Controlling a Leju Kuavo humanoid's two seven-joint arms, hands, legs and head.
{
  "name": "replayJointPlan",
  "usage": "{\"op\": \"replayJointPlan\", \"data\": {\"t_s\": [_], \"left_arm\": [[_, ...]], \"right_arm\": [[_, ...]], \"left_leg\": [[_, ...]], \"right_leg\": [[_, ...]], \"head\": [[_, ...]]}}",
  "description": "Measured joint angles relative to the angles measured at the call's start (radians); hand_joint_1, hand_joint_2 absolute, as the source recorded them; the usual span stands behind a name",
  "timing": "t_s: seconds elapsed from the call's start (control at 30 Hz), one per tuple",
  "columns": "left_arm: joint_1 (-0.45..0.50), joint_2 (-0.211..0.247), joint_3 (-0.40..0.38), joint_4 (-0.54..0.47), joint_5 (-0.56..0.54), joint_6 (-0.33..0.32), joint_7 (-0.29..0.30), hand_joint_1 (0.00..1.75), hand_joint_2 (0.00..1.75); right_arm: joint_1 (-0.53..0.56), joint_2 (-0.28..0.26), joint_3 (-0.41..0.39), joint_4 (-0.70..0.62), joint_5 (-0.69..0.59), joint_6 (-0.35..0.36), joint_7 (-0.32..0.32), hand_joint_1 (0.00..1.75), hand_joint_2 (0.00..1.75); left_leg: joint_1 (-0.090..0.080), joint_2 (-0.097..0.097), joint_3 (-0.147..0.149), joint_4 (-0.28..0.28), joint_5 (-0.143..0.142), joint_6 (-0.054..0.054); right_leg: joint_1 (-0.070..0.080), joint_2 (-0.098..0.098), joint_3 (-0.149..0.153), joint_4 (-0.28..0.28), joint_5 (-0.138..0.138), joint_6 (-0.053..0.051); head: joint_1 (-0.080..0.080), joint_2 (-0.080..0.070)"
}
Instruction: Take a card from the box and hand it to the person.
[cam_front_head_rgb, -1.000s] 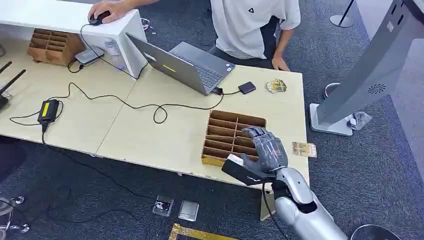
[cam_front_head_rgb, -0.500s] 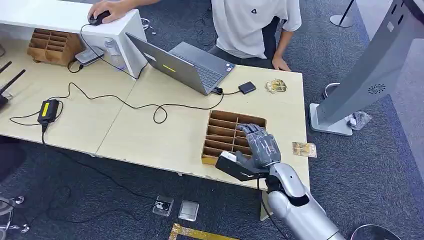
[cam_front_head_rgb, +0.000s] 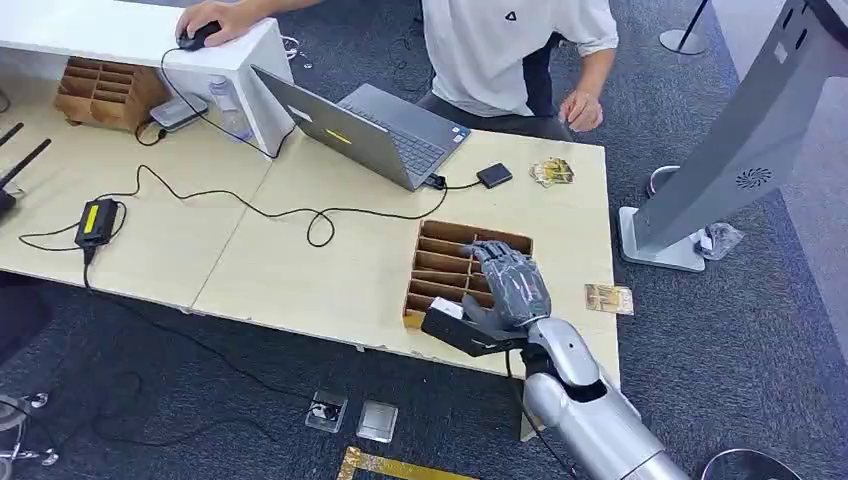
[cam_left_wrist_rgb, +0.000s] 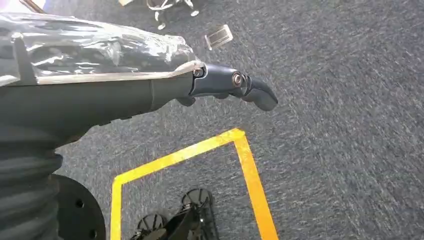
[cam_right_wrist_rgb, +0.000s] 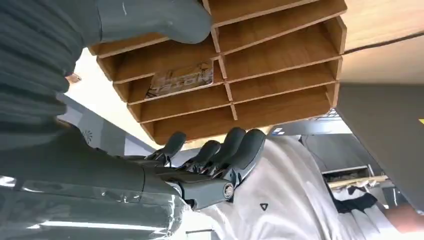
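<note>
1. Card (cam_right_wrist_rgb: 181, 80) is what we are after: in the right wrist view it lies flat in one slot of the wooden box (cam_right_wrist_rgb: 280, 47), in the upper middle of that frame, printed face showing, just beside the thick grey thumb.

2. In the head view the box (cam_front_head_rgb: 447, 262) sits on the table (cam_front_head_rgb: 330, 270) at lower centre right, with our right hand (cam_front_head_rgb: 512, 285) over its nearer, right-hand slots. We cannot make out the card itself from there.

3. Our right hand holds nothing; its dark fingers (cam_right_wrist_rgb: 235, 147) are loosely curled side by side, apart from the thumb, so the grasp looks unstarted.

4. We judge the card light, thin and fairly stiff, probably slick on its printed face. It should flex a little but could crease if squeezed hard.

5. Lying flat against the slot floor, it offers no easy face grip. We would take it by an exposed edge near the slot's open side, thumb on one face and a finger on the other.

6. The slot walls stand close, so broad fingers may jam or nudge the box.

7. Our left hand (cam_left_wrist_rgb: 235, 87) hangs over the carpet, fingers straight and together, holding nothing.

8. The person (cam_front_head_rgb: 510, 50) sits at the top centre, one hand (cam_front_head_rgb: 580, 108) raised near the table's far edge.
</note>
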Motion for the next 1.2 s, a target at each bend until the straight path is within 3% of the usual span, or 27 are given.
{"op": "replayJointPlan", "data": {"t_s": [0.5,0.9,1.07,1.13,1.2], "left_arm": [[0.0,0.0,0.0,0.0,-0.007,0.002,0.005,0.0,1.75],[0.0,0.0,0.0,0.0,-0.006,-0.002,-0.008,0.0,1.75],[0.0,0.0,0.0,0.0,-0.006,0.001,-0.008,0.0,1.75],[0.0,0.0,0.0,0.0,-0.005,-0.001,-0.013,0.0,1.75],[0.0,0.0,0.0,0.0,0.003,-0.006,-0.019,0.0,1.75]], "right_arm": [[-0.044,0.043,-0.001,0.126,0.002,-0.04,-0.02,0.65,1.75],[-0.051,0.033,-0.009,0.178,0.013,-0.053,-0.014,0.63,1.75],[-0.051,0.027,-0.018,0.184,0.014,-0.052,-0.012,0.72,1.75],[-0.051,0.024,-0.024,0.185,0.013,-0.053,-0.012,1.34,1.75],[-0.051,0.021,-0.029,0.185,0.011,-0.053,-0.01,1.41,1.75]], "left_leg": [[0.0,0.0,0.0,0.0,0.0,0.0],[0.0,0.0,0.0,0.0,0.0,0.0],[0.0,0.0,0.0,0.0,0.0,0.0],[0.0,0.0,0.0,0.0,0.0,0.0],[0.0,0.0,0.0,0.0,0.0,0.0]], "right_leg": [[0.0,0.0,0.0,0.0,0.0,0.0],[0.0,0.0,0.0,0.0,0.0,0.0],[0.0,0.0,0.0,0.0,0.0,0.0],[0.0,0.0,0.0,0.0,0.0,0.0],[0.0,0.0,0.0,0.0,0.0,0.0]], "head": [[0.0,0.0],[0.0,0.0],[0.0,0.0],[0.0,0.0],[0.0,0.0]]}}
